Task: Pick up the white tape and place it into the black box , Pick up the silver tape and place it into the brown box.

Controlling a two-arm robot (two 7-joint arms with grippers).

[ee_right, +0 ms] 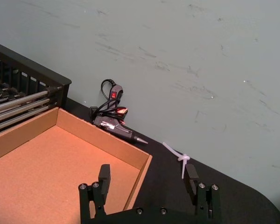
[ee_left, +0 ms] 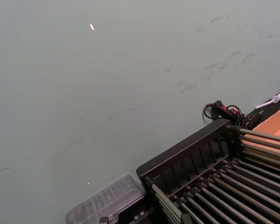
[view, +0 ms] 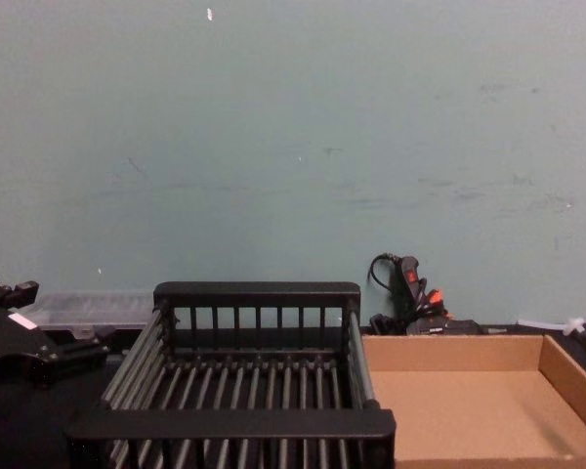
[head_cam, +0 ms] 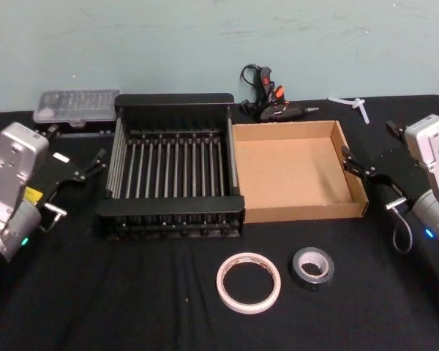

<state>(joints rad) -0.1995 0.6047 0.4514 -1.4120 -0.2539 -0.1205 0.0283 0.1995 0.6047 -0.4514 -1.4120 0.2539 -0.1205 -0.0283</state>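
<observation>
Right pincer (head_cam: pixel 362 167) hangs released at the brown box's (head_cam: pixel 293 213) 3 o'clock rim; left pincer (head_cam: pixel 95 162) waits at the black box's (head_cam: pixel 172 212) 9 o'clock, also released. Nothing picked yet: white tape (head_cam: pixel 249 282) and silver tape (head_cam: pixel 312 267) lie on the desk (head_cam: pixel 132 307), at 6 o'clock of the boxes. Next probably means descending over the white tape.

- A black glue gun (head_cam: pixel 267 99) with red-orange marks and a coiled cord lies at the far edge of the table, against the wall.
- A clear plastic case (head_cam: pixel 76 105) lies at the far left of the table.
- A white zip tie (head_cam: pixel 355 104) lies at the far right.
- A black cloth (head_cam: pixel 117 292) covers the table.
- A pale green wall (view: pixel 293 137), scuffed, stands behind.
</observation>
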